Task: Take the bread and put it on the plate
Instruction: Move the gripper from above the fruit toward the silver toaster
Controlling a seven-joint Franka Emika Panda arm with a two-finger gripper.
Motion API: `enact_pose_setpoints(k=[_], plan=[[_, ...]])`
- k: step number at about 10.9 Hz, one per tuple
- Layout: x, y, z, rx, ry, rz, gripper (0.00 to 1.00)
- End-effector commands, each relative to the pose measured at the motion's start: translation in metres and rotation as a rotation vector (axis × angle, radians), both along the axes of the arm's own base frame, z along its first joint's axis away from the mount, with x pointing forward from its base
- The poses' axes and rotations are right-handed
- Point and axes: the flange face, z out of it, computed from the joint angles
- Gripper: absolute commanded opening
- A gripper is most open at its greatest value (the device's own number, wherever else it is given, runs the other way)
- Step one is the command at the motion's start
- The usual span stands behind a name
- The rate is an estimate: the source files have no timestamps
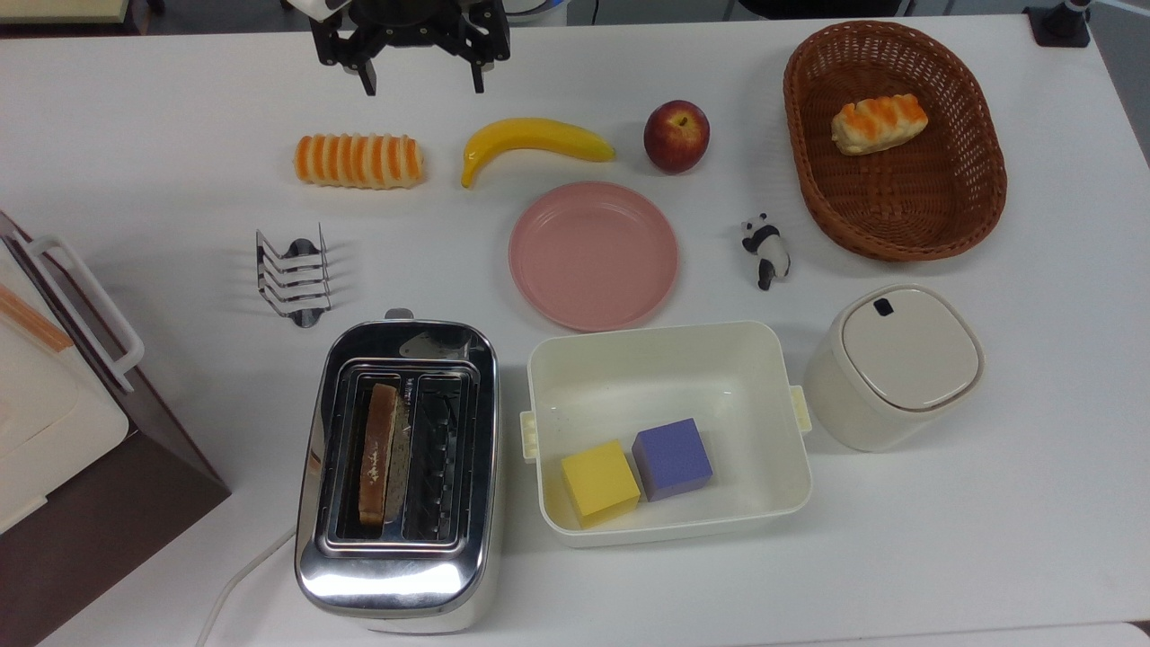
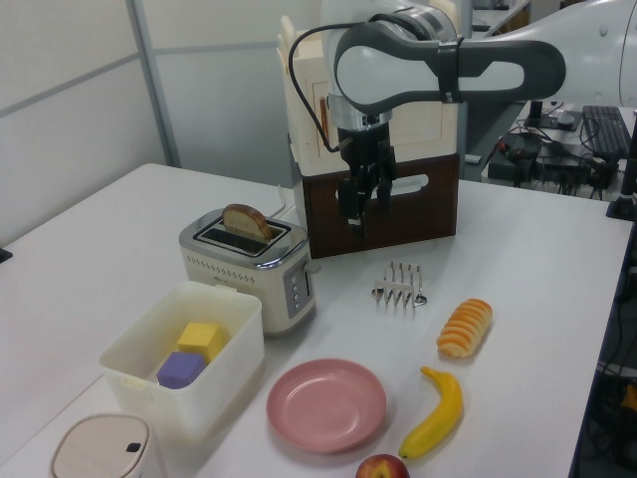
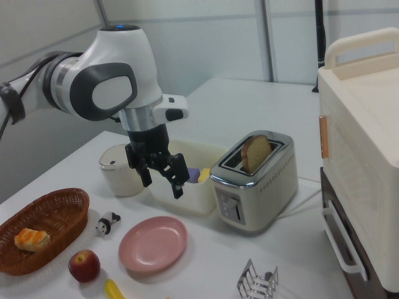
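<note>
**Claw high and empty, bread waiting in the toaster**

My claw [image 1: 420,79] hangs above the worktop [image 1: 135,162] with its fingers spread and nothing between them. I judge that height suits a start: it clears everything below and leaves me room to line up.

Closest under the claw in the top view lie the ridged roll [image 1: 359,161] and the banana [image 1: 534,142], both flat on the worktop. I take neither; they only mark ground to pass over.

A little further out sits the plate [image 1: 593,255], pink, bare and level, between the banana and the cream tub [image 1: 665,429]. Its open face needs no clearing, so the drop should be simple.

Beyond the toast rack [image 1: 293,276], at the worktop edge farthest from the claw, stands the toaster [image 1: 398,467]. The bread [image 1: 377,453] stands on edge in one slot, its rounded top above the chrome in the left view. That upright pose is why I expect to come straight down, with the fingers either side of the slice, and lift vertically before swinging back to the plate.
</note>
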Motion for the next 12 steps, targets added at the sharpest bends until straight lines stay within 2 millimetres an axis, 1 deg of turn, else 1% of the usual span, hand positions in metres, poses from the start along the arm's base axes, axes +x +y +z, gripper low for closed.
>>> enact_pose_setpoints(k=[1, 5, 8, 11, 12], plan=[[-0.0026, -0.0022, 0.0042, 0.008, -0.016, -0.021, 1.0], [0.0025, -0.002, -0.0035, 0.005, -0.005, -0.018, 1.0], [0.0024, -0.0035, -0.0035, 0.01, -0.005, 0.028, 1.0], [0.0026, -0.0038, -0.0026, 0.016, -0.009, 0.026, 1.0], [0.0062, -0.0062, 0.0037, 0.016, -0.04, 0.021, 1.0]])
